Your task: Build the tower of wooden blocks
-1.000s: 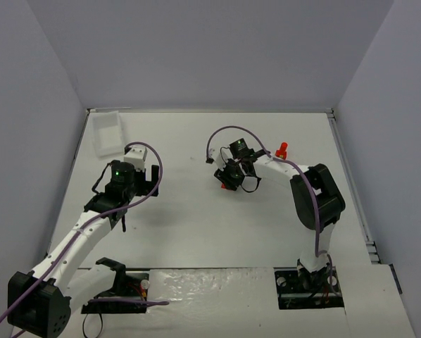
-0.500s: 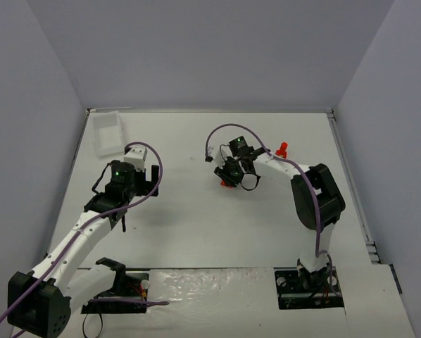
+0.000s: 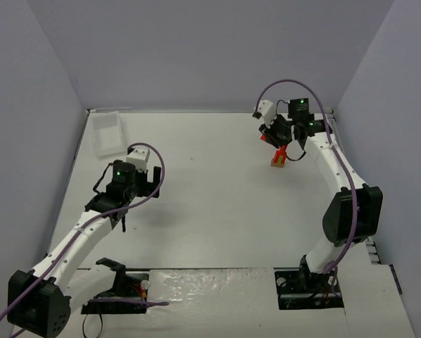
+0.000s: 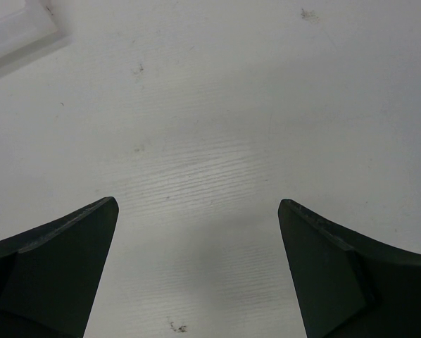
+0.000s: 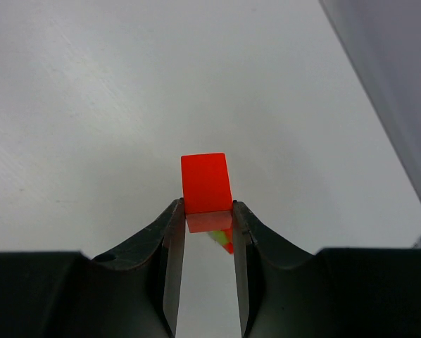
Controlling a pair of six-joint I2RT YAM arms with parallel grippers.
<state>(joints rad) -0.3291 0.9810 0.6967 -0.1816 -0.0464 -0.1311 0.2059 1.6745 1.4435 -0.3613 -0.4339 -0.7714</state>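
My right gripper (image 5: 205, 211) is clamped on a red block (image 5: 205, 182). Its two fingertips press the lower part of the block's opposite sides, and the rest of the block stands clear above them. In the gap just under the block I see a sliver of a yellow-green piece (image 5: 217, 239) with more red beside it, which I take for the top of the tower. Whether the held block touches it I cannot tell. From the top camera the tower (image 3: 279, 159) sits on the table (image 3: 210, 211) in the upper right of the frame, right at that gripper: a tiny red stack with tan at its foot. I judge these blocks light, stiff and smooth-faced, so a hard squeeze gains nothing and an off-centre hold could let one twist. Flat opposite sides, as held now, are the place to grip. The stack looks easy to topple, so any sideways nudge is the risk. My left gripper (image 4: 196, 211) hangs spread wide over bare table with nothing between its fingers, and a corner of the tray (image 4: 13, 35) shows in the upper left of its view, well apart from the tower.
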